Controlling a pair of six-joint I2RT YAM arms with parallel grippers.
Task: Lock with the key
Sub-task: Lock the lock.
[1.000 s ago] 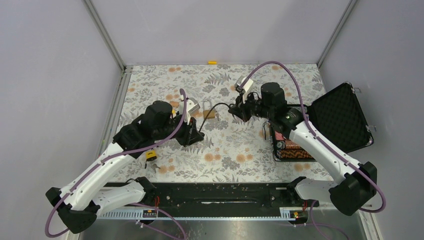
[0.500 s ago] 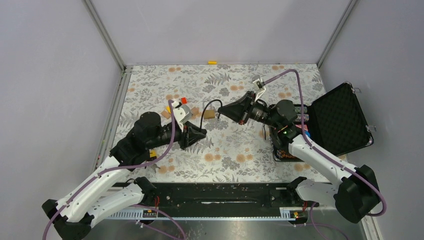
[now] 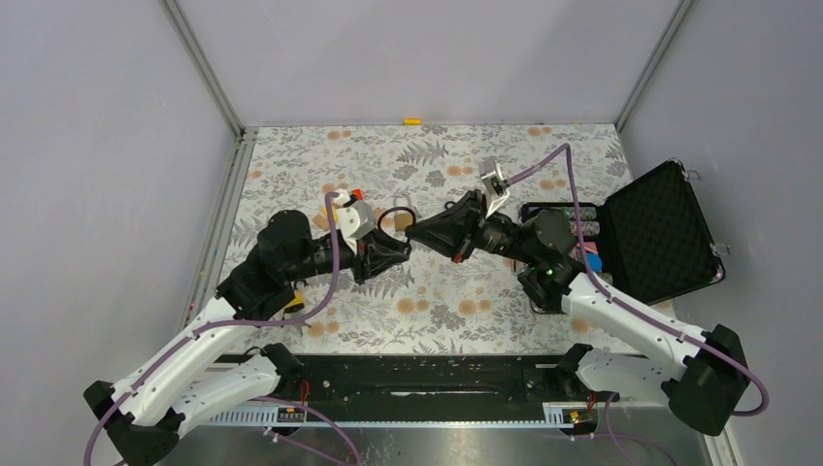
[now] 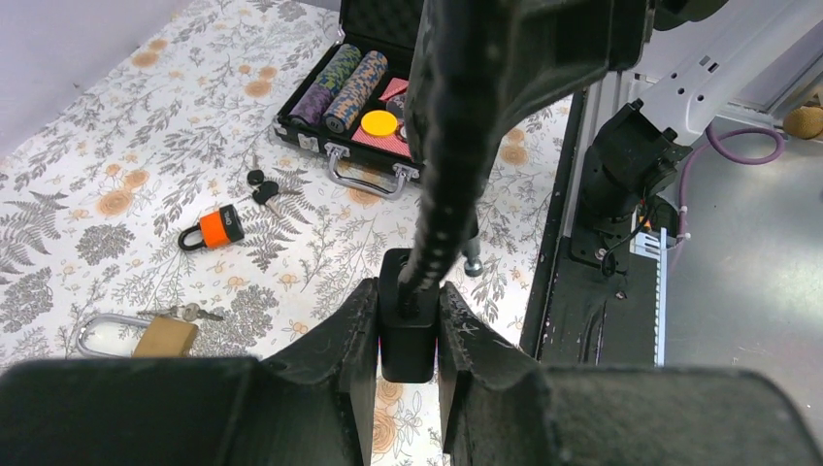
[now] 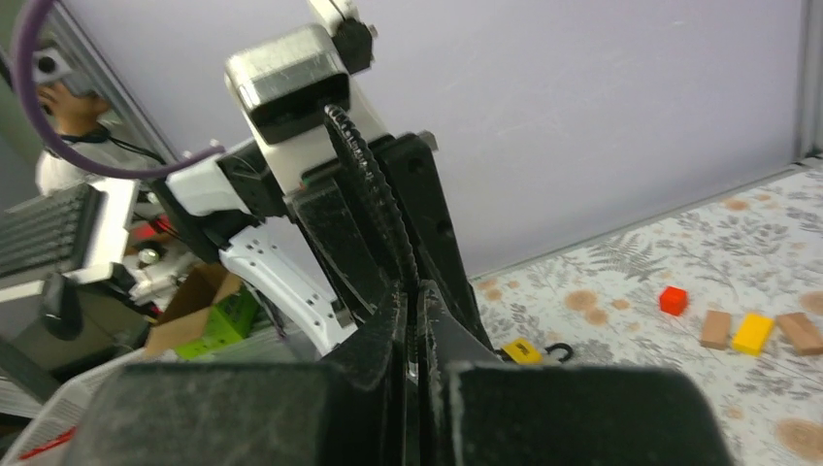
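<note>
My left gripper [image 4: 408,291] is shut on a small black padlock [image 4: 408,340] and holds it above the table, keyhole end pointing away from the wrist. My right gripper [image 5: 412,291] is shut on the free end of the padlock's black cable. Its fingers [image 4: 446,194] are beside the black padlock. In the top view the left gripper [image 3: 391,250] and the right gripper [image 3: 415,235] meet tip to tip over the middle of the table. The cable's metal tip shows past the fingers.
A brass padlock with keys [image 4: 160,335] lies on the floral cloth, with an orange padlock [image 4: 218,226] and black-headed keys [image 4: 260,184] near it. A yellow padlock [image 3: 292,304] lies at the left. An open black case [image 3: 660,228] with poker chips [image 4: 349,78] stands at the right.
My right gripper swung left and up and now points at the left gripper. My left gripper turned right towards it, so the two tips now touch.
</note>
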